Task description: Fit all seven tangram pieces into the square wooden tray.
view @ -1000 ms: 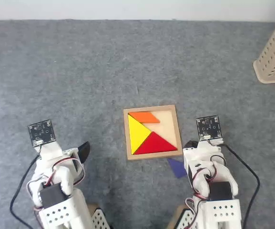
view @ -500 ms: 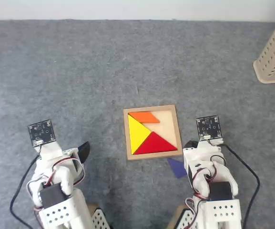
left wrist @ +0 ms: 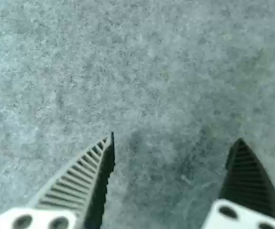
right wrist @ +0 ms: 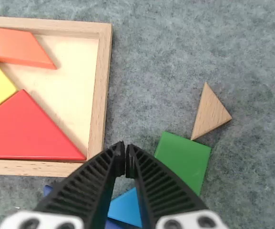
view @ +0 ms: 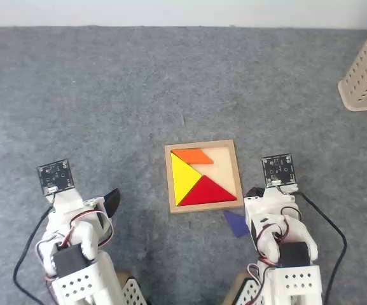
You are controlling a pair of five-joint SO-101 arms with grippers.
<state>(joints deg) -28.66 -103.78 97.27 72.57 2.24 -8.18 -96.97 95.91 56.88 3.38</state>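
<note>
High view: The tray (view: 201, 143) lies at the centre of the carpet (view: 107, 95). It holds three pieces: an orange parallelogram (view: 193, 155) at 12 o'clock, a yellow triangle (view: 182, 179) at 9 o'clock and a red triangle (view: 208, 190) at 5 o'clock. The section at 2 o'clock is bare. An indigo piece (view: 235, 222) lies on the carpet just outside the tray at 5 o'clock.

Left wrist view: The left gripper (left wrist: 175, 138) hangs over bare carpet, fingers wide apart.

Right wrist view: The right gripper (right wrist: 125, 145) has its fingers together, holding nothing, just outside the tray rim. A green square (right wrist: 182, 160), a tan triangle (right wrist: 208, 113) and a blue piece (right wrist: 125, 207) lie on the carpet near it.
</note>
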